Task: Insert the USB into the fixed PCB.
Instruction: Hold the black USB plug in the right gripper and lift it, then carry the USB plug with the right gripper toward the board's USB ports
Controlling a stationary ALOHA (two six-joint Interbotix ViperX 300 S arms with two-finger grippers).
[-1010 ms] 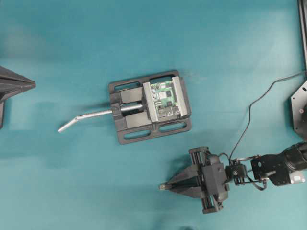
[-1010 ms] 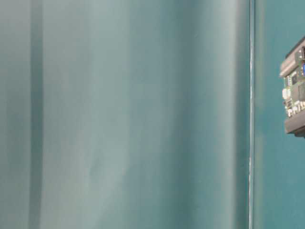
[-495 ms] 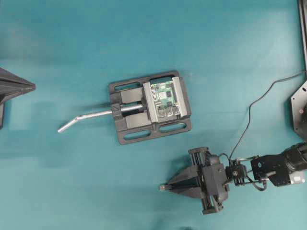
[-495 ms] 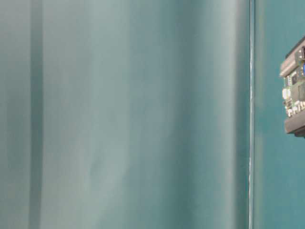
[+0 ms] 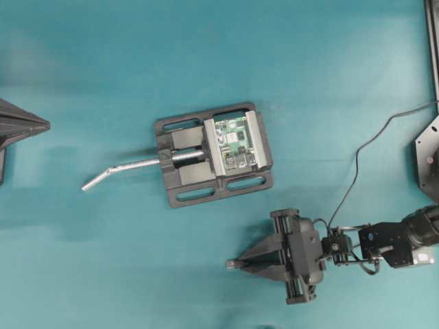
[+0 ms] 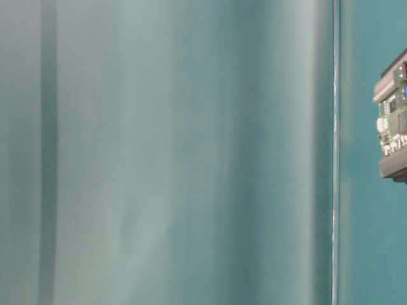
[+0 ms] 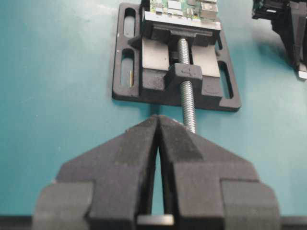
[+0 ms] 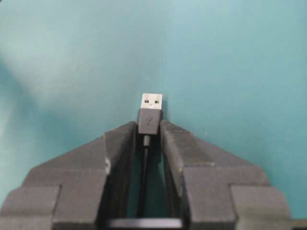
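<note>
The green fixed PCB (image 5: 236, 142) sits clamped in a black vise (image 5: 192, 175) at the table's middle; its edge also shows at the top of the left wrist view (image 7: 182, 8) and at the right rim of the table-level view (image 6: 394, 121). My right gripper (image 5: 233, 263) hovers below and slightly right of the vise, pointing left, shut on the USB (image 8: 150, 115). The plug's metal tip sticks out past the fingertips, and its thin black cable (image 5: 360, 154) trails to the right. My left gripper (image 7: 158, 119) is shut and empty, facing the vise's screw from the far left (image 5: 41, 125).
The vise's silver handle (image 5: 120, 168) juts out to the left, bent down at its end. A threaded screw (image 7: 187, 103) runs toward my left gripper. A black mount (image 5: 429, 154) stands at the right edge.
The right gripper with the USB has barely moved. The vise, PCB and left gripper have not moved.
</note>
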